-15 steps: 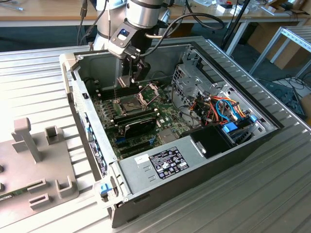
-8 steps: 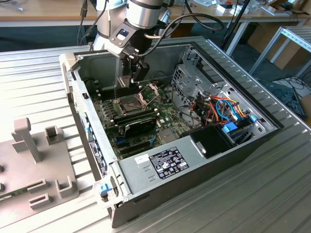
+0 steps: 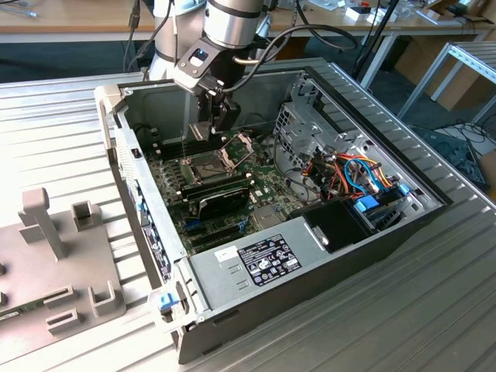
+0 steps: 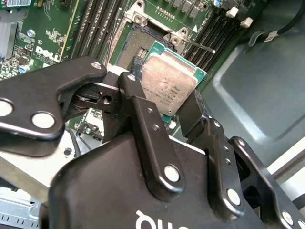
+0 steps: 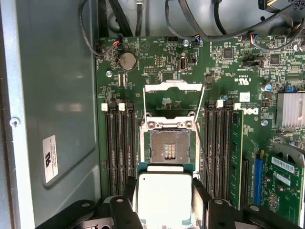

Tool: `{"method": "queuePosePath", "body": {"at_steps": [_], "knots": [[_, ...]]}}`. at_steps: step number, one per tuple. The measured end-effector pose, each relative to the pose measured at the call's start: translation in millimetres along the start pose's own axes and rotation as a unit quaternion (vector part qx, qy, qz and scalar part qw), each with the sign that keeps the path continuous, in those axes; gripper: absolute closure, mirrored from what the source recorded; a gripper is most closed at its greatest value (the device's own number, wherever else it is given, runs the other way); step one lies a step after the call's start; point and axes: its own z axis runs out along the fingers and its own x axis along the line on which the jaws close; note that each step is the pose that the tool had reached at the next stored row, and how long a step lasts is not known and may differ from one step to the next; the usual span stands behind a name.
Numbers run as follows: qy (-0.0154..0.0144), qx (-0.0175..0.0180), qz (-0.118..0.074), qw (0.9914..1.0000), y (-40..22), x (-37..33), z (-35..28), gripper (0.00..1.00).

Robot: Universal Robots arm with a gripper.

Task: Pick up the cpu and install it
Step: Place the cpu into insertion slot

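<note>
**Gripper holds the cpu above an open socket**

In the second wrist view, the gripper (image 4: pixel 166 98) pinches the cpu (image 4: pixel 170 83) by two opposite edges, with one black finger (image 4: pixel 138 102) on each side. The chip's dull silver top faces the camera. The cpu sits between the fingertips, clear of the green motherboard (image 5: pixel 157 67) beneath the gripper. In the first wrist view, the bare socket (image 5: pixel 170 145) lies just past the gripper's tips. Its metal frame (image 5: pixel 174 86) is swung open farther on, and dark memory slots (image 5: pixel 119 143) flank it. In the exterior view, the arm reaches down into an open computer case (image 3: pixel 387 232) lying on a ribbed tabletop (image 3: pixel 434 310).
</note>
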Motion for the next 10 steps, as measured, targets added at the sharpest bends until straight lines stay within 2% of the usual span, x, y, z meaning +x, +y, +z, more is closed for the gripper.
{"method": "queuePosePath", "body": {"at_steps": [3, 5, 7, 10], "knots": [[0.0, -0.0057, 0.0, 0.99998, 0.2, 0.0, 2.5, 0.45], [0.0001, -0.0161, -0.004, 0.99986, 0.3, 0.1, 4.6, 0.45], [-0.0001, -0.0237, -0.011, 0.99966, 0.5, 0.1, 6.5, 0.45], [-0.0003, -0.0284, -0.017, 0.99945, 0.6, 0.1, 8.1, 0.45]]}}
